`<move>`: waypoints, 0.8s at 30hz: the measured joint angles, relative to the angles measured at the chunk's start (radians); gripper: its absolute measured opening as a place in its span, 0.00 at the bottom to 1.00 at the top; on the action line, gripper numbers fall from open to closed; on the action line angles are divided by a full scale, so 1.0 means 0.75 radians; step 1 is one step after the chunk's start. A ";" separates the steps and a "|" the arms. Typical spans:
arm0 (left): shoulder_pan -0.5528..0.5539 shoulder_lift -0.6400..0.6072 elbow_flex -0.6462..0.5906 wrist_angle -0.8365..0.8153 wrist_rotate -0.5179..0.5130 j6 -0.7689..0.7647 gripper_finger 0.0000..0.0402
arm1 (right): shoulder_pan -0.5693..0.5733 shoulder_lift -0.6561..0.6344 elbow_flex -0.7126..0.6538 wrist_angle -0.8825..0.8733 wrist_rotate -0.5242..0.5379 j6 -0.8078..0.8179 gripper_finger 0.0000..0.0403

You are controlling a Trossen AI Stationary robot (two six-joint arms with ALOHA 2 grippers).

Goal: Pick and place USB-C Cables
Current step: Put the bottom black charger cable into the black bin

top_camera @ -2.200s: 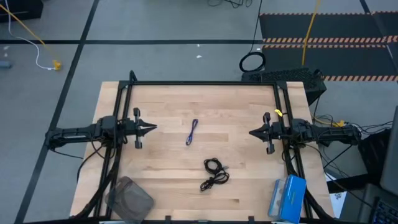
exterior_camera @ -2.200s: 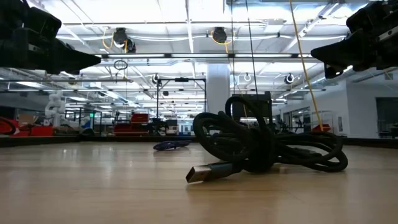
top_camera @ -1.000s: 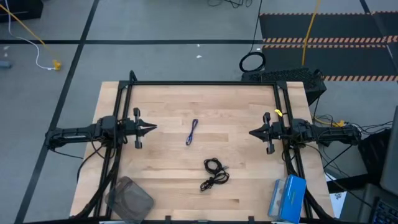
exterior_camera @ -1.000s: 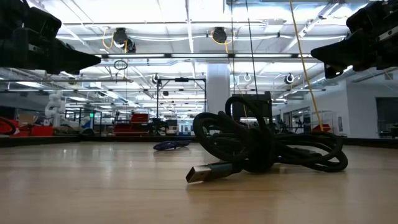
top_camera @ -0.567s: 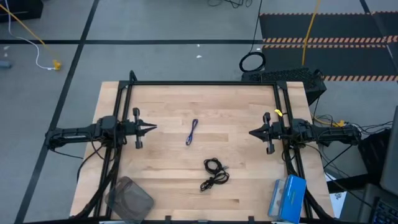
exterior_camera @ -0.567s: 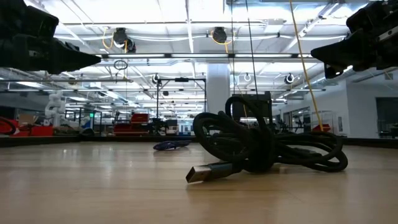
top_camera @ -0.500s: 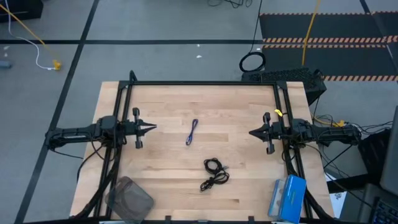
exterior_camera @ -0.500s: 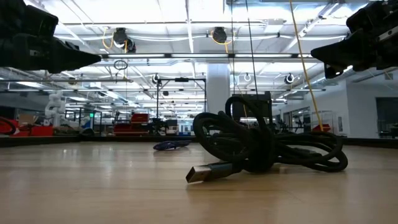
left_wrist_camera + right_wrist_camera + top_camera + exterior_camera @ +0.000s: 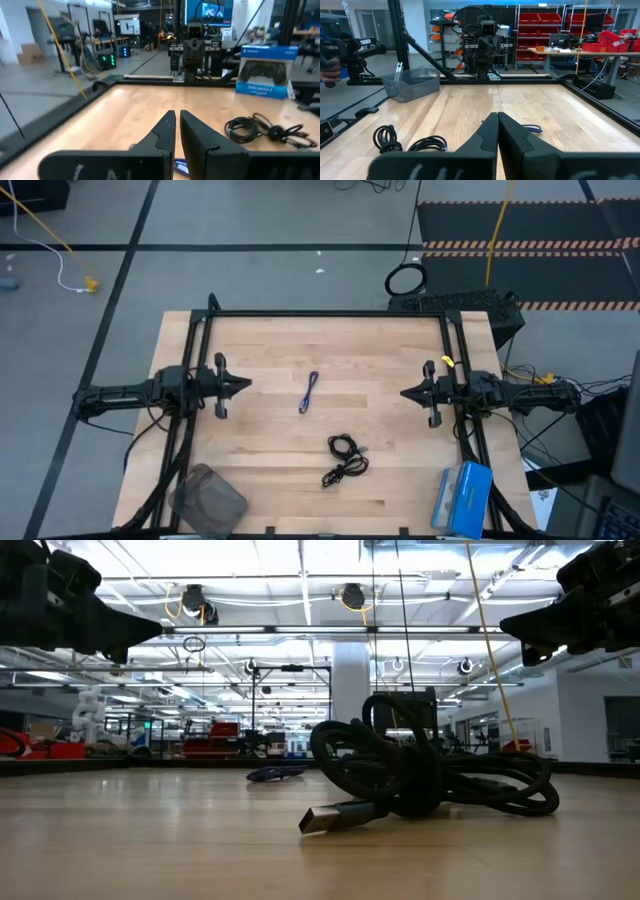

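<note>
Two dark grippers hang above the wooden table point(image 9: 400, 350), and neither one holds or touches anything. The left gripper point(image 9: 245, 386) sits over the left side with its two fingers pressed close together. The right gripper point(image 9: 407, 393) sits over the right side, and its fingers are pressed together too.

Between them lies the short folded purple-blue cable point(image 9: 309, 392), flat on the wood, well apart from both. Nearer the front edge lie the two black looped cables point(image 9: 345, 458), touching each other in a loose bundle. A clear plastic bin point(image 9: 207, 500) stands at the front left corner and a blue box point(image 9: 461, 498) at the front right.

No cable has been picked up yet. The black loops may tangle, so a grab could lift both at once. The purple-blue cable is thin and flat, so closed fingers could push it away or slide over it. The fingers would need to open first.
</note>
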 joint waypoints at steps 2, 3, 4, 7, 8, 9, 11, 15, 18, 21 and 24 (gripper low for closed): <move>0.000 0.002 0.000 -0.023 0.002 -0.094 0.08 | -0.001 0.000 0.001 0.001 0.000 0.000 0.00; 0.000 0.002 0.000 -0.040 0.003 -0.127 0.08 | 0.000 0.000 0.000 0.001 0.000 0.000 0.00; -0.001 0.002 0.000 -0.044 0.004 -0.136 0.08 | 0.000 0.000 0.000 0.001 0.000 0.000 0.00; -0.001 0.002 0.000 -0.038 0.014 -0.078 0.08 | 0.000 0.000 0.000 0.001 0.000 0.000 0.00; -0.001 0.002 0.000 -0.018 0.018 -0.057 0.08 | -0.001 0.000 0.000 0.001 0.001 -0.001 0.00; -0.001 0.002 0.000 0.010 0.029 -0.050 0.08 | 0.000 0.000 0.000 0.002 0.006 0.000 0.00; -0.001 0.002 0.001 0.051 0.063 -0.030 0.08 | 0.000 0.000 0.000 0.005 0.032 -0.001 0.00; -0.008 0.002 0.001 0.097 0.093 0.007 0.08 | -0.001 0.000 0.001 0.009 0.067 -0.001 0.00; -0.016 0.003 0.032 0.076 0.095 0.012 0.08 | -0.001 0.000 0.001 0.009 0.069 0.000 0.00; -0.020 0.020 0.115 0.047 0.095 0.013 0.08 | -0.001 0.000 0.001 0.015 0.071 -0.001 0.00; -0.020 0.069 0.237 -0.046 0.095 -0.016 0.07 | 0.000 0.000 0.001 0.033 0.075 -0.001 0.00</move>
